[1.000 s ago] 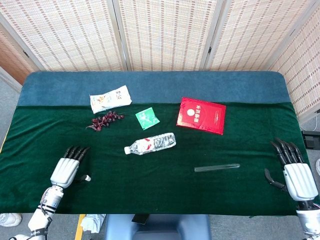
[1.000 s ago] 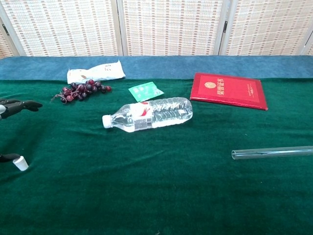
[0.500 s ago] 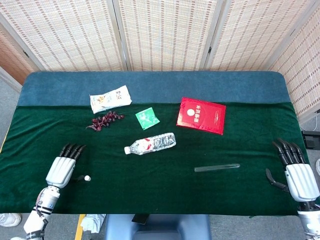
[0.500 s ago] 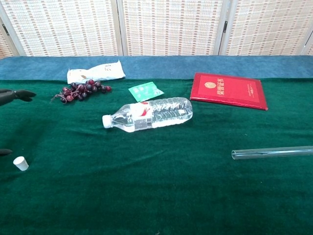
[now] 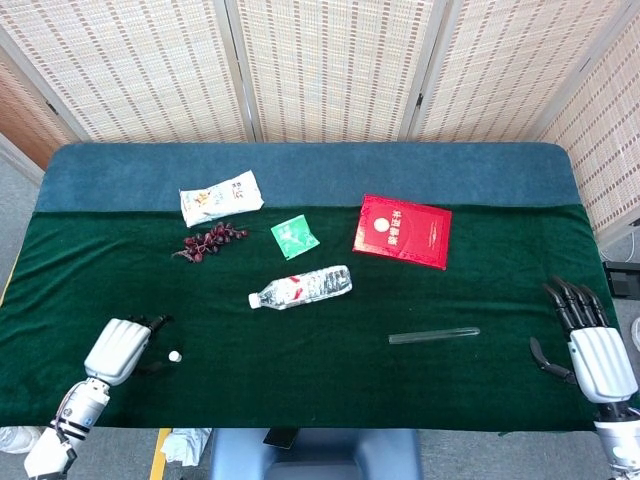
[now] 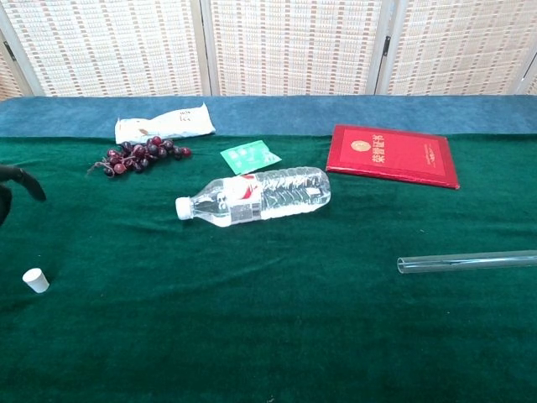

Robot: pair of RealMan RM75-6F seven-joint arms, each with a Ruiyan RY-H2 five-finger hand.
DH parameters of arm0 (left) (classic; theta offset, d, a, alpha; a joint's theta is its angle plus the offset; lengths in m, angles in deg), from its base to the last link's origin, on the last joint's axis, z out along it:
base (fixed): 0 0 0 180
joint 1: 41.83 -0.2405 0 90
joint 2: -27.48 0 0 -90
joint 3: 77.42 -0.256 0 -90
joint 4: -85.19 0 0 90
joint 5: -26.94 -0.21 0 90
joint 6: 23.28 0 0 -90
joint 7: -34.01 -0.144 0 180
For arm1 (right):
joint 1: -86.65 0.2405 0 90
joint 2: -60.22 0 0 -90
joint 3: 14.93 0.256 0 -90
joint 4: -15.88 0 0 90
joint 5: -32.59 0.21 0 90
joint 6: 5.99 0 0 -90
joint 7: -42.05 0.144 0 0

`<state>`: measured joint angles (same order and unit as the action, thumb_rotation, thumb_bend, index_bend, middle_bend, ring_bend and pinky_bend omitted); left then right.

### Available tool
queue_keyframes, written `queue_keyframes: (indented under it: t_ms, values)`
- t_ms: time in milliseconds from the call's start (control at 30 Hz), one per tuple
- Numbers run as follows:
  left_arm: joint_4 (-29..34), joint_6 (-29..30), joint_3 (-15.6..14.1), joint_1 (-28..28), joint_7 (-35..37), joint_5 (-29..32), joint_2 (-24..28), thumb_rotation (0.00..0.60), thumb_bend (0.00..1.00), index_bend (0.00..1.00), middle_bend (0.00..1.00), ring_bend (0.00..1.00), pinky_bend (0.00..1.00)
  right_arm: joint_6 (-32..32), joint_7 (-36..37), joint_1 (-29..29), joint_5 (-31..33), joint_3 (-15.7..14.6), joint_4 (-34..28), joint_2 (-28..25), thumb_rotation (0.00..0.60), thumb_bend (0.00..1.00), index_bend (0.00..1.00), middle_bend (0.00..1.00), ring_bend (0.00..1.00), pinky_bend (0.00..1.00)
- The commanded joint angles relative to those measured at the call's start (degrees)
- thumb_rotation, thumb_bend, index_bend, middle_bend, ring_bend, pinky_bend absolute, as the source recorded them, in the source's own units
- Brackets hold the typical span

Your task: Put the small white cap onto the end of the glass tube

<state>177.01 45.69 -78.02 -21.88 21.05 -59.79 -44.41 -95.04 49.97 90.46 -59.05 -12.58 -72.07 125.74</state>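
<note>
On the green tabletop, a small white cap lies beside the curled, empty left hand; the right hand rests spread, apart from the glass tube.

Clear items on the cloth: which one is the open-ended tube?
The glass tube near the right hand: thin, bare, uncapped. The water bottle is fatter, labelled, capped.
</note>
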Motion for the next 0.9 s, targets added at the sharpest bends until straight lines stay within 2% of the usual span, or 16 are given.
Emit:
queue_keyframes:
  t_ms: [33, 100, 300, 500, 900]
  values:
    - [-0.92, -0.75, -0.31, 0.45, 1.32, -0.27, -0.7, 0.6, 0.2, 0.41, 0.98, 0.85, 0.89, -0.01, 0.12, -0.04, 0.05, -0.01, 0.07, -0.01, 0.474, 0.5, 0.0, 0.05, 0.03, 0.0]
    - [-1.79, -1.54, -0.72, 0.62, 2.44, -0.3, -1.32, 0.6, 0.22, 0.43, 1.0, 0.9, 0.94, 0.06, 0.26, -0.03, 0.08, -0.03, 0.14, 0.02, 0.474, 0.5, 0.0, 0.05, 0.03, 0.0]
    - [-3.19, -2.98, -1.62, 0.9, 5.11, -0.55, -2.7, 0.6, 0.32, 0.44, 1.0, 0.93, 0.95, 0.44, 0.37, 0.11, 0.03, -0.17, 0.37, 0.26, 0.475, 0.5, 0.0, 0.05, 0.03, 0.0]
    - [-5.74, -2.85, -1.57, 0.81, 7.24, -0.48, -5.32, 0.6, 0.34, 0.45, 1.0, 0.93, 0.95, 0.74, 0.33, 0.31, -0.02, -0.18, 0.46, 0.39, 0.473, 0.5, 0.0, 0.05, 0.03, 0.0]
    - [-8.46, -3.76, -1.73, 1.02, 5.94, 0.35, -7.72, 0.6, 0.34, 0.47, 1.0, 0.93, 0.95, 1.0, 0.2, 0.35, 0.39, -0.11, 0.33, 0.35, 0.473, 0.5, 0.0, 0.05, 0.03, 0.0]
